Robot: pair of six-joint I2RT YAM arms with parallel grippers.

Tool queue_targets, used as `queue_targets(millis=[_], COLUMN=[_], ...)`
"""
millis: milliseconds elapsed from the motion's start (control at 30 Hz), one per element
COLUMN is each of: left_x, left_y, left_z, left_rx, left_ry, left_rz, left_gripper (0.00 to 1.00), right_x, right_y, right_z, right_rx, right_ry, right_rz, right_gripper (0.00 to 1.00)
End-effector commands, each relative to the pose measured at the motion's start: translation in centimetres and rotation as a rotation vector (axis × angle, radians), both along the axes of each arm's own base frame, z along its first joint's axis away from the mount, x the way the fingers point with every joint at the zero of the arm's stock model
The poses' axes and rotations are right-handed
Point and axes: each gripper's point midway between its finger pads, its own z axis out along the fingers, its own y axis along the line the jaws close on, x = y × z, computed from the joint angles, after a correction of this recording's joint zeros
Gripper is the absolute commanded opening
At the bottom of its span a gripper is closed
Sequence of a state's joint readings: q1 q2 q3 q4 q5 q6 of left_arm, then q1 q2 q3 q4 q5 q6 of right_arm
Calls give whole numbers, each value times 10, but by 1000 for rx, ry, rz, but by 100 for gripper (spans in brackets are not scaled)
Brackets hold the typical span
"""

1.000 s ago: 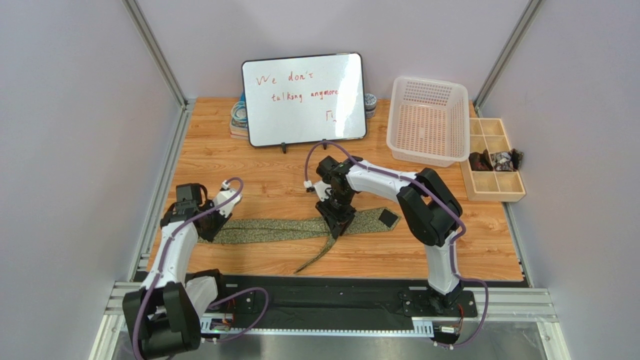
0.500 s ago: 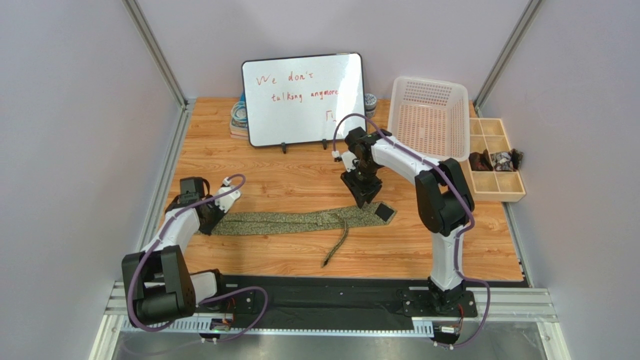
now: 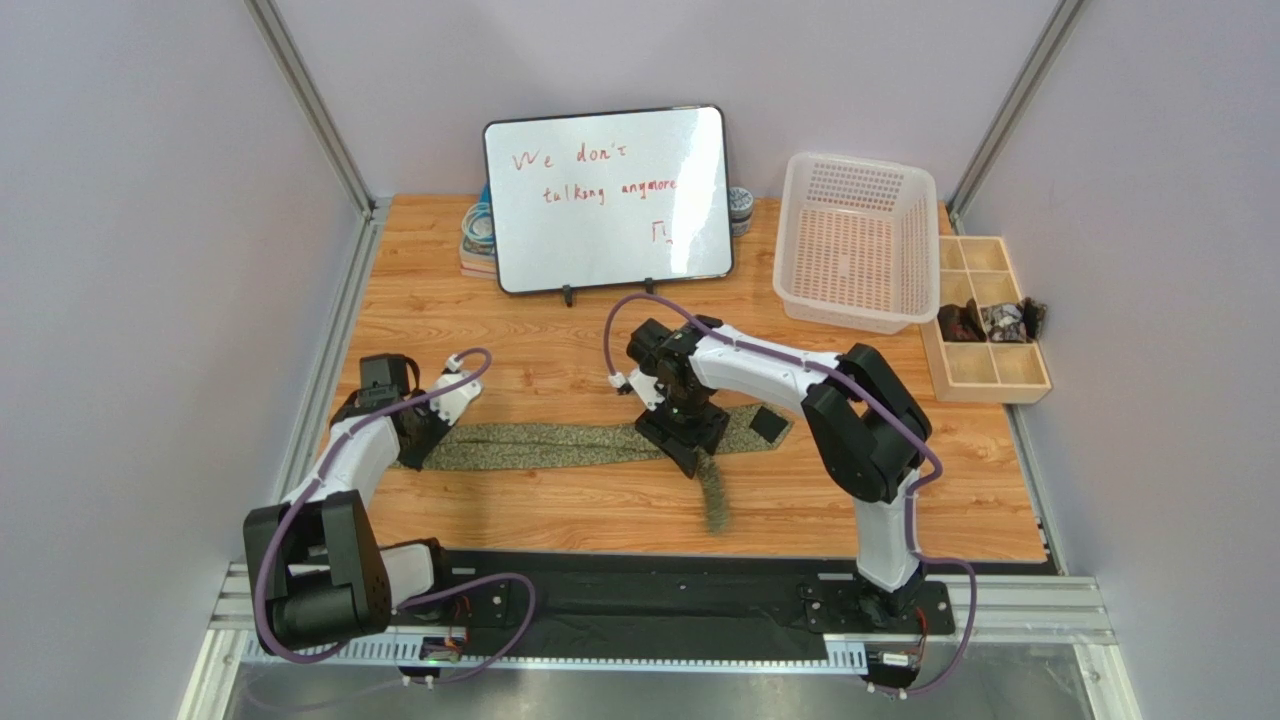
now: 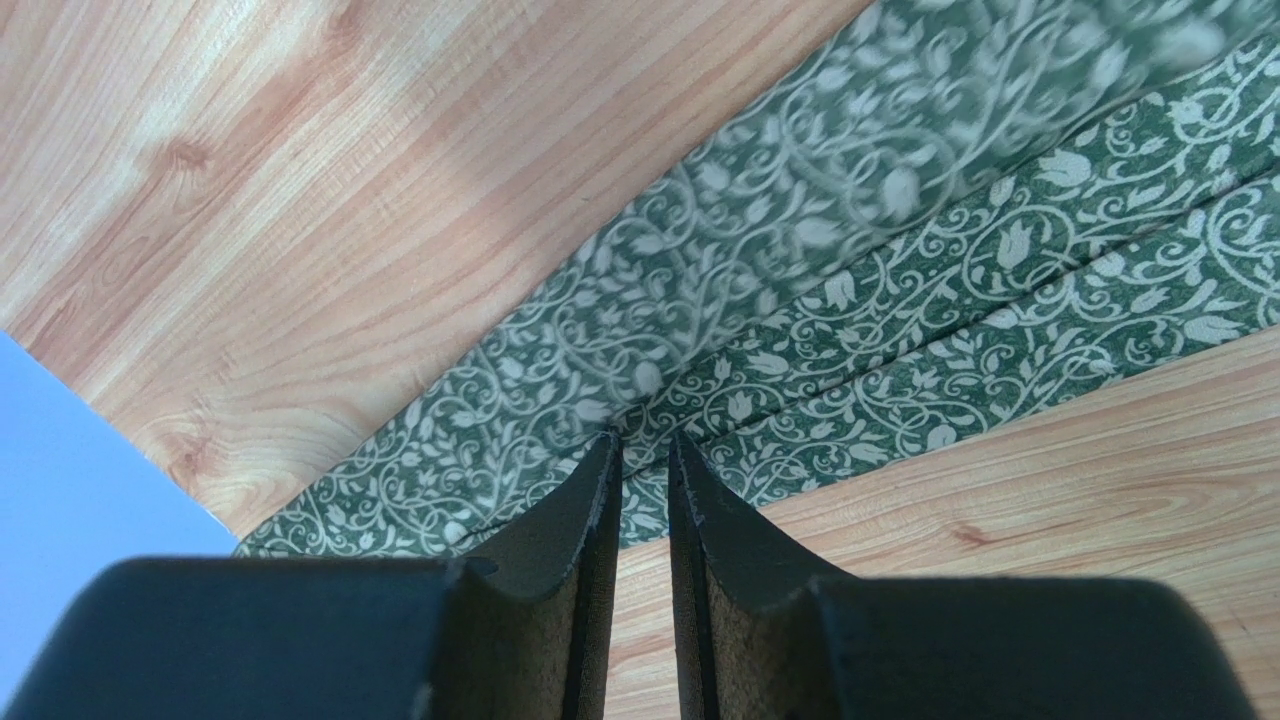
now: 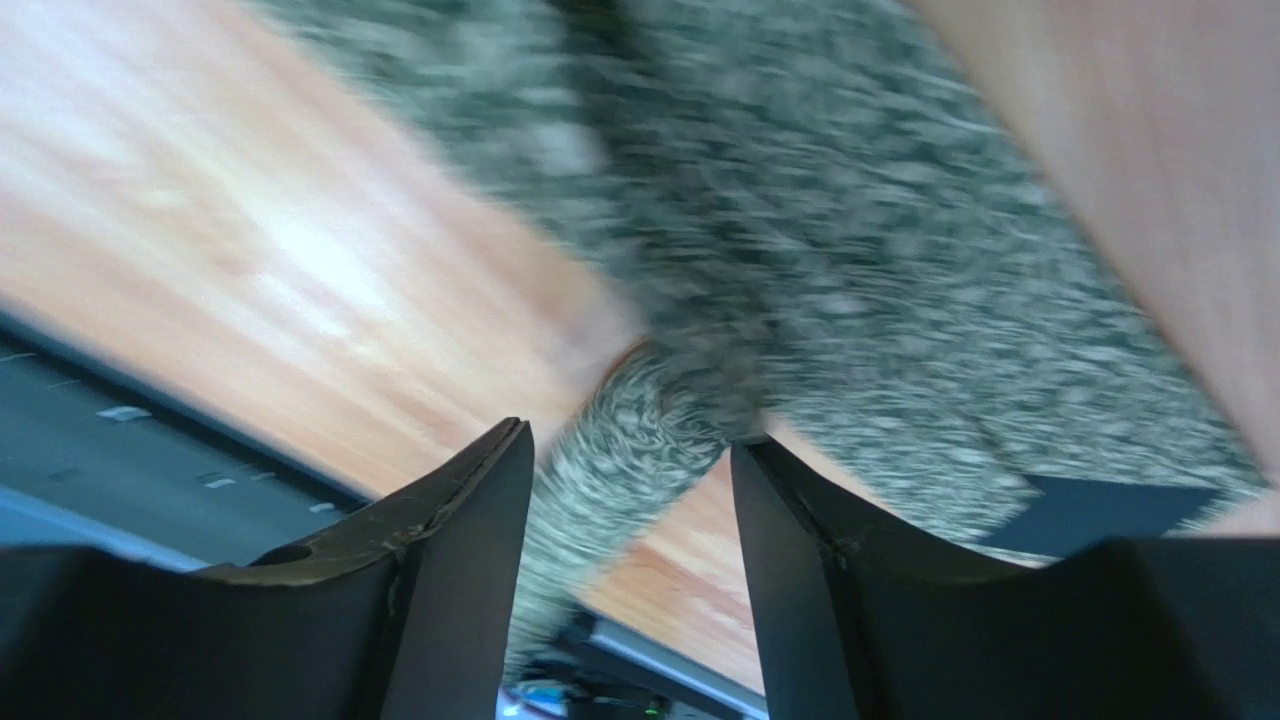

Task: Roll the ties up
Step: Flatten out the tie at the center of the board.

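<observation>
The olive-green tie (image 3: 571, 444) lies folded left to right across the wooden table, its black-lined tip (image 3: 769, 426) at the right. Its narrow tail (image 3: 712, 495) branches off toward the near edge. My left gripper (image 3: 425, 438) is at the tie's left end. In the left wrist view its jaws (image 4: 643, 443) stand nearly together, pinching the folded edge of the patterned tie (image 4: 842, 285). My right gripper (image 3: 688, 450) hovers over the tie's right part. In the blurred right wrist view it is open (image 5: 631, 435), with the narrow tail (image 5: 601, 495) running loose between the fingers.
A whiteboard (image 3: 609, 195) stands at the back centre with rolled items (image 3: 478, 228) behind its left side. A pink basket (image 3: 854, 162) and a wooden compartment tray (image 3: 992, 393) sit at the back right. The black base rail (image 3: 646, 593) runs along the near edge.
My right gripper swung out to the right, then came back left over the tie's right part, its jaws widening. The narrow tail moved right and now points at the near edge. The left gripper closed further.
</observation>
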State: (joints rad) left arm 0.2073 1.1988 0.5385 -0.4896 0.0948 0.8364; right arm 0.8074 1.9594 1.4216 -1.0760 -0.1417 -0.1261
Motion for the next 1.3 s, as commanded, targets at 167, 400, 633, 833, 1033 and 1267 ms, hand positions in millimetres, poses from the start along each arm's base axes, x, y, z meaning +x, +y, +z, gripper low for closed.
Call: queue_targets(millis=[167, 400, 633, 833, 1033, 1267], left_x=[-1, 0, 9, 8, 12, 12], left_y=[3, -3, -20, -38, -46, -81], left_z=[1, 9, 41, 66, 82, 80], left_rx=[10, -17, -101, -174, -209, -292], left_ry=[19, 15, -38, -91, -120, -135], left_rz=[-14, -33, -85, -132, -171, -348], left_gripper=[24, 25, 39, 58, 56, 45], right_x=[105, 115, 103, 98, 80, 47], right_y=[-85, -60, -69, -82, -136, -222], right_z=[16, 40, 14, -13, -47, -49], right_rx=[-178, 76, 106, 64, -94, -205], right_ry=[-268, -127, 6, -19, -44, -11], right_rz=[18, 24, -23, 11, 41, -38], right_gripper=[54, 47, 42, 49, 22, 2])
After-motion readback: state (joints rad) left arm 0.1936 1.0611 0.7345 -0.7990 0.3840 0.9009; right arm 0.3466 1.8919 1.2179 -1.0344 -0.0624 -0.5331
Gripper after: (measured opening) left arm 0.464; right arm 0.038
